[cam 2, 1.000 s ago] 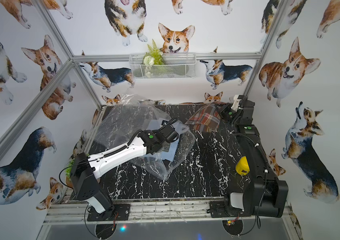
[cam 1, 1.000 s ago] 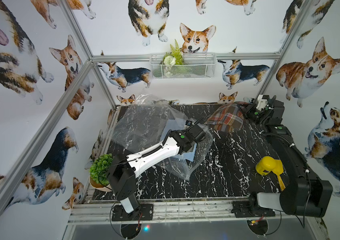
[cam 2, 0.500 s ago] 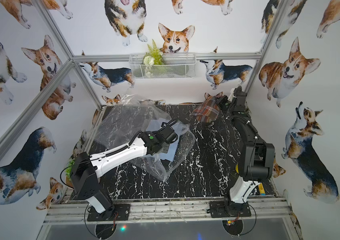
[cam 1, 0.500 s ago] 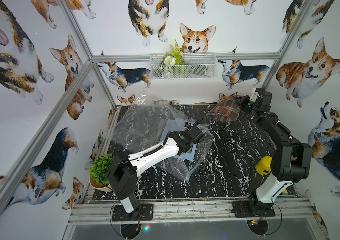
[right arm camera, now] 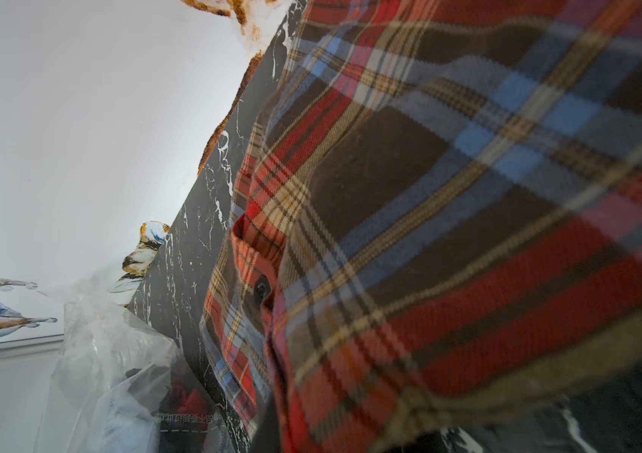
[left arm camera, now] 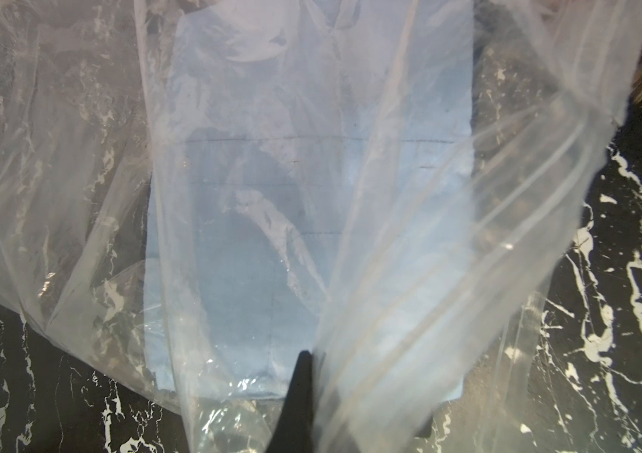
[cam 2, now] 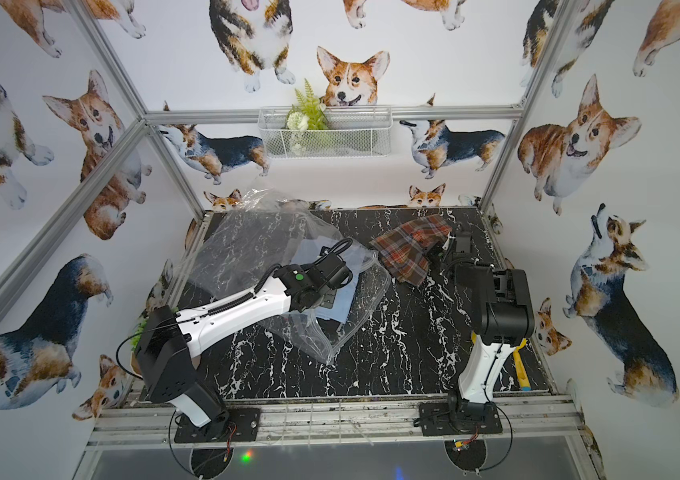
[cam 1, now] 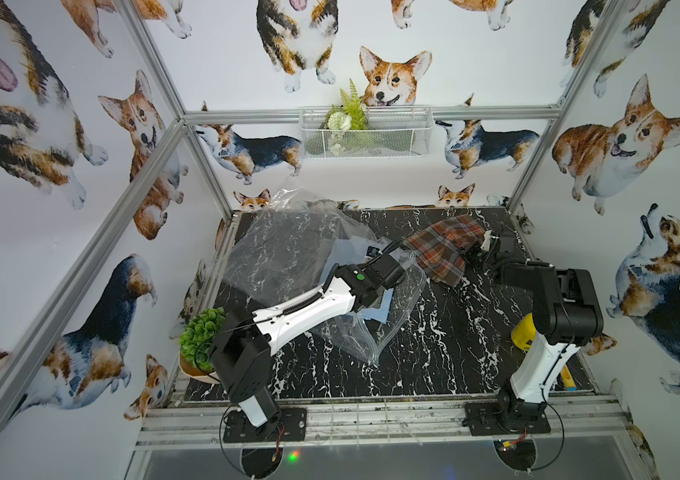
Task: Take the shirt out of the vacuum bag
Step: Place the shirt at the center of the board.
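Currently the vacuum bag [cam 1: 288,249] is lying crumpled and billowing on the black marble table [cam 1: 433,332], and everything else is sitting around it. Inside the bag a folded light blue shirt [left arm camera: 311,196] is lying flat under the clear plastic, in the part near the zip-seal edge.

The left gripper [left arm camera: 313,362] is reaching over the bag from above. In the left wrist view its fingers [left arm camera: 297,396] are pressing together on a bunched fold of the bag's plastic at the zip edge and lifting that fold off the blue shirt.

Outside the bag, just beside its zip edge on the side facing the right arm, the plaid shirt [cam 1: 440,249] is sprawling loosely on the table, with none of it inside the plastic. The right gripper [cam 1: 475,254] is sitting at the edge of that shirt farthest from the bag. Its fingers are closing tight on the cloth there, though the fingertips themselves are hiding under the fabric, and the plaid is filling most of the right wrist view.

A potted plant [cam 1: 201,332] is standing near the bag's corner by the left arm's base. A yellow tool [cam 1: 523,336] is lying well apart from the bag, beyond the right arm. A wire basket [cam 1: 365,133] is hanging on the wall behind the bag.
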Controlling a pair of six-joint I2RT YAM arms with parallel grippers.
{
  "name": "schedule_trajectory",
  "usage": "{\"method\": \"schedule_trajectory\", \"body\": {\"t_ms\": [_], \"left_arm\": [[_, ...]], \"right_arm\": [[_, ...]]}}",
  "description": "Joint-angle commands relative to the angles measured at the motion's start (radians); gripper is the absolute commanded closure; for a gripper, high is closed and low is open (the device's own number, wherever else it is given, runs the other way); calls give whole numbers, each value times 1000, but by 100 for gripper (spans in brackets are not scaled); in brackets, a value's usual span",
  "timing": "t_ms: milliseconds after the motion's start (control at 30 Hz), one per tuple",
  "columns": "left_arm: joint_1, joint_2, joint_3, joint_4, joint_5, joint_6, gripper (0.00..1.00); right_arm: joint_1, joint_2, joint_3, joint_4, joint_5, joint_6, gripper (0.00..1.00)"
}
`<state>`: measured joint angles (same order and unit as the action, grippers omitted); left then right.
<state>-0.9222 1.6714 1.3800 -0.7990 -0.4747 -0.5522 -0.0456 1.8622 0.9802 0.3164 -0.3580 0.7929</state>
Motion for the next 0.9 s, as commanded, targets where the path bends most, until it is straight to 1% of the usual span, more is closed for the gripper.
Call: {"method": "schedule_trajectory", "body": {"t_ms": [0, 67, 100, 167, 267, 367, 467, 533, 600, 633, 700, 767, 867], "left_arm": [[2, -6, 1, -3, 7, -8, 100], [2, -6, -1, -3, 13, -9, 100], [2, -29, -2, -4, 16, -9, 100], [2, -40, -4, -11, 17, -8, 100], [2, -44, -3, -21, 16, 3, 100], [2, -46, 1, -28, 15, 9, 100], [2, -46, 2, -31, 22, 10, 100], [3, -46, 1, -31, 25, 11, 100], [2, -44, 1, -31, 28, 11, 100], [3, -43, 1, -31, 31, 11, 100], [2, -39, 3, -31, 39, 11, 100], [2, -35, 7, -31, 46, 12, 100], [2, -38, 10, -31, 42, 14, 100]], "right_arm": [[-1, -17, -32, 10, 53, -12, 79], [-6, -25, -44, -25, 81, -12, 67], [-10, -27, -49, -49, 98, -12, 63], [-15, -25, -48, -76, 101, -11, 52], [-18, -29, -48, -108, 99, -1, 28], [-18, -48, -46, -143, 116, 5, 14], [-20, -62, -13, -251, 165, -1, 0], [-21, -79, 6, -339, 224, 7, 0], [-23, -94, 15, -381, 242, 10, 0], [-24, -113, 18, -423, 277, 25, 0], [-23, -138, 14, -448, 308, 36, 0], [-23, -190, 2, -456, 326, 49, 0], [-23, -261, 0, -453, 310, 61, 0]]}}
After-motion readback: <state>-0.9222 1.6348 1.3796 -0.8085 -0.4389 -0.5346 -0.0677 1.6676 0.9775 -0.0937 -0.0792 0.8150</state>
